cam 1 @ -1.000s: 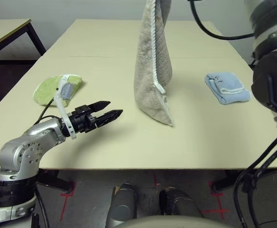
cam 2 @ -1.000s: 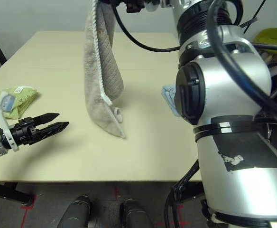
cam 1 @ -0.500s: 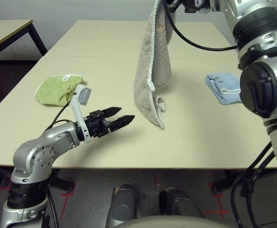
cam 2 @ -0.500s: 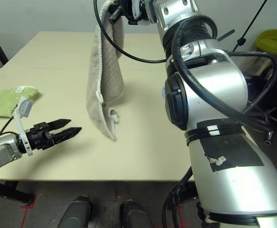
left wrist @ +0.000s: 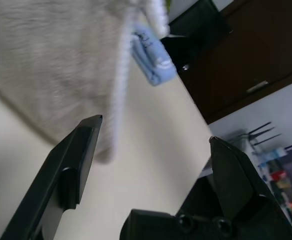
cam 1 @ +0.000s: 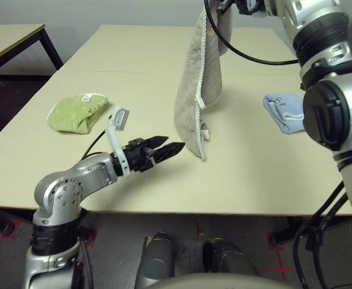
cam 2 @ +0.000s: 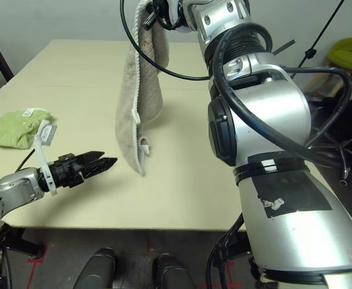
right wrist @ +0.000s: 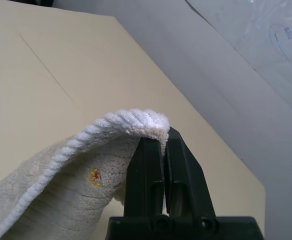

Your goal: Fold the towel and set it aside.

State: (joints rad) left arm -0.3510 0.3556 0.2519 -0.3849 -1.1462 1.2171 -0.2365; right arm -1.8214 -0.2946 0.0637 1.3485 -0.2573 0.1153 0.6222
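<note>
Left eye view shows the towel [cam 1: 199, 90], beige-grey terry with white corded edging, hanging in a long drape from the right gripper [right wrist: 164, 145], which is clenched on its top edge high above the worktop [cam 1: 134, 72]; its lowest corner reaches the worktop's middle. The left gripper [cam 1: 167, 146], fingers spread and empty, hovers just beside that corner, near the front edge. Pale beige worktop, a grey wall behind.

The towel [cam 1: 199, 90] hangs directly ahead of the left gripper's [cam 1: 169, 146] spread fingers [left wrist: 78, 155], its lower corner just beyond their tips. Bare table [cam 1: 248, 180] lies below and to the right of these fingers. The green cloth [cam 1: 76, 112] sits well behind them to the left; the blue cloth [cam 1: 284, 111] lies beyond the towel.
</note>
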